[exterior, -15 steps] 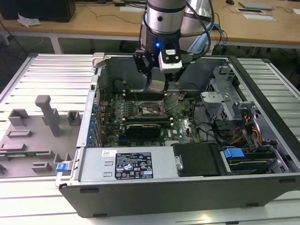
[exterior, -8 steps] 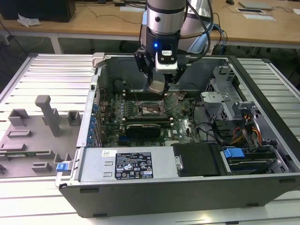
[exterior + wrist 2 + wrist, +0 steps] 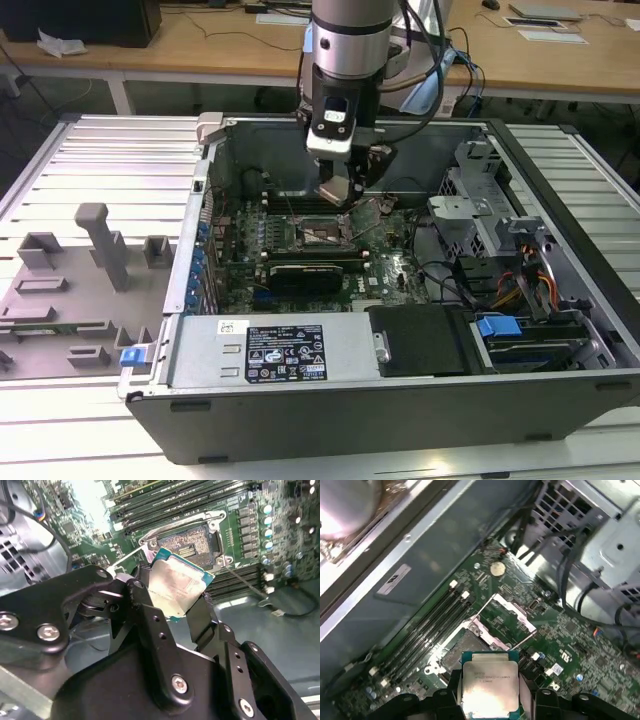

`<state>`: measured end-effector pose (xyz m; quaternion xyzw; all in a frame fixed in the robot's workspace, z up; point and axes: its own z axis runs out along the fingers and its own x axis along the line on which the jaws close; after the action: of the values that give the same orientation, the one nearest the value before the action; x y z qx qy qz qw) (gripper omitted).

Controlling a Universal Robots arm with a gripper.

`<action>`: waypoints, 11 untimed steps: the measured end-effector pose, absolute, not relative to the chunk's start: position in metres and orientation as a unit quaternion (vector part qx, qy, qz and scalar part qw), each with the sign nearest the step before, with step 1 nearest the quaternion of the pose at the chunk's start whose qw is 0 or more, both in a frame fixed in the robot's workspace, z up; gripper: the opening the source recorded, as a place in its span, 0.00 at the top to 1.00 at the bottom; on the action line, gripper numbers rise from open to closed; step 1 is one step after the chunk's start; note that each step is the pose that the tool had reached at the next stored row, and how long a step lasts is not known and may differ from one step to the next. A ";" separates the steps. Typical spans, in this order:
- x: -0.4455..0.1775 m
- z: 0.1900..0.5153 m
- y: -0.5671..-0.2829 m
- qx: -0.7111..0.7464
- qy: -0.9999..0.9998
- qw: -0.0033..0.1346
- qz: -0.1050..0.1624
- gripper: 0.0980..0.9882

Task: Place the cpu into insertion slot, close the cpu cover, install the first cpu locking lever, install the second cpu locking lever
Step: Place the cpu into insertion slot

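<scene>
While the end effector [image 3: 172, 602] is clamped on the cpu [image 3: 176, 586] by its edges, it hangs above the insertion slot [image 3: 192, 542], not touching, with the cpu cover [image 3: 507, 619] flipped open. I'd keep it flat and square to the slot — no dragging across it.

Dull silver metal tops the cpu [image 3: 488, 682]; the tool [image 3: 489, 700] looks matt black.

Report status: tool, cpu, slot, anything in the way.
Tool shut on the cpu, held above the board. Insertion slot empty, cpu cover standing open. Nothing seen between chip and slot.
</scene>
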<state>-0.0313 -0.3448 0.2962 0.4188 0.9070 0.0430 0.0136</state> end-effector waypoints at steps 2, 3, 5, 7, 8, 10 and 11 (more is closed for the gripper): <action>-0.031 0.295 -0.345 0.453 0.890 0.015 0.042 0.50; -0.031 0.294 -0.345 0.469 0.882 0.016 0.042 0.50; -0.031 0.293 -0.345 0.484 0.874 0.017 0.042 0.50; -0.031 0.293 -0.345 0.501 0.864 0.017 0.042 0.50; -0.031 0.292 -0.345 0.513 0.857 0.018 0.041 0.50; -0.031 0.291 -0.345 0.530 0.847 0.019 0.041 0.50; -0.031 0.291 -0.345 0.542 0.839 0.019 0.041 0.50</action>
<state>-0.0313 -0.3449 0.2907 0.5420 0.8392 0.0407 0.0195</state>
